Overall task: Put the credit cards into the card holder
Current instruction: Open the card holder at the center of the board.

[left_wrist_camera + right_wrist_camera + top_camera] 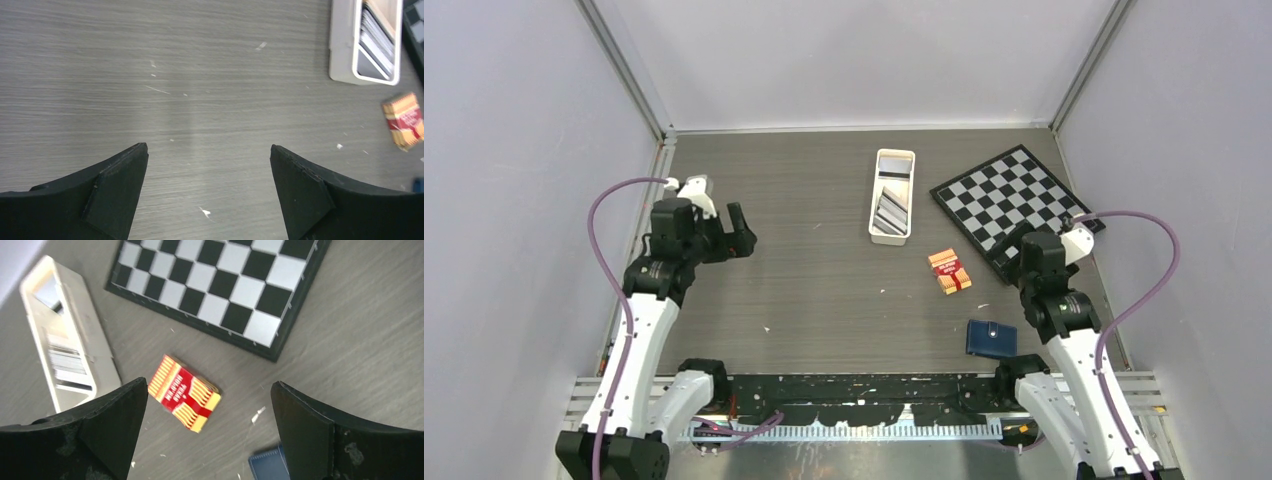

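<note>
Left tool [209,149] and right tool [209,387] gape empty above the surface [824,290]; nothing looks done yet; cards [890,213] sit in the tray [875,195]; holder [991,339] lies shut, well apart from the tray.

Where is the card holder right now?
In the top view the card holder lies flat on the table at its near right side, beside the right arm, just nearer the bases than the red and yellow pack.

The top camera looked steeply down from behind; 2 closer, downward wrist cameras shared the white tray [340,45] and red pack [184,400].
</note>
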`<state>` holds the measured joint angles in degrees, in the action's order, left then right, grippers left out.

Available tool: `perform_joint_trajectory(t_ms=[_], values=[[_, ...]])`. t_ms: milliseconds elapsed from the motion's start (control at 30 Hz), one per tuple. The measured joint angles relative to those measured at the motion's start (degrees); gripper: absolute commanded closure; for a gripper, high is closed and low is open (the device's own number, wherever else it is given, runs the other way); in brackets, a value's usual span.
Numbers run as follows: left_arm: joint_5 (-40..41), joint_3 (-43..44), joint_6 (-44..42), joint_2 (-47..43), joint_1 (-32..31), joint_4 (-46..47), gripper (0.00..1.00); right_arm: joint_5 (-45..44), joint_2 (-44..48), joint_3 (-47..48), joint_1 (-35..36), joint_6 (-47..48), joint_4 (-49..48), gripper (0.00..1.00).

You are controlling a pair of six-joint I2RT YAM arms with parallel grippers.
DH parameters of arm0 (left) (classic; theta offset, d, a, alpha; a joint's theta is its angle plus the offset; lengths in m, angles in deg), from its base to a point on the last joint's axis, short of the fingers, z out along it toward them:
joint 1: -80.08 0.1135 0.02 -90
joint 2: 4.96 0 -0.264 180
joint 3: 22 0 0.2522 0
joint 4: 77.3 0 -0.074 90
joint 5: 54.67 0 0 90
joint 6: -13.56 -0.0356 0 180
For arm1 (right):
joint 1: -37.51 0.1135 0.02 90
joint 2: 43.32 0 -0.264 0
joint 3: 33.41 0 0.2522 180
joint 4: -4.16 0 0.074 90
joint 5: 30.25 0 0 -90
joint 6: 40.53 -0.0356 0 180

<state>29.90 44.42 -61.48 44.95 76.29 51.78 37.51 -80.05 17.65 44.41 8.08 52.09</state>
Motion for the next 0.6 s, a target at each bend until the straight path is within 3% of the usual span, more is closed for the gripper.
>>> perform_joint_trajectory(t_ms=[133, 433, 600], values=[[-3.6, -2.0, 4.2, 0.6, -4.4, 0.8, 0.08, 1.6, -2.7, 0.0, 0.0, -3.4, 6.2, 0.01], [-1.2, -13.9, 19.9, 1.5, -33.7, 10.4, 0.09, 4.0, -3.2, -1.9, -0.4, -11.0, 16.0, 0.02], [1.2, -15.6, 25.1, 7.0, -42.6, 15.6, 0.09, 5.7, -8.9, -4.5, -0.4, -13.9, 16.3, 0.14]])
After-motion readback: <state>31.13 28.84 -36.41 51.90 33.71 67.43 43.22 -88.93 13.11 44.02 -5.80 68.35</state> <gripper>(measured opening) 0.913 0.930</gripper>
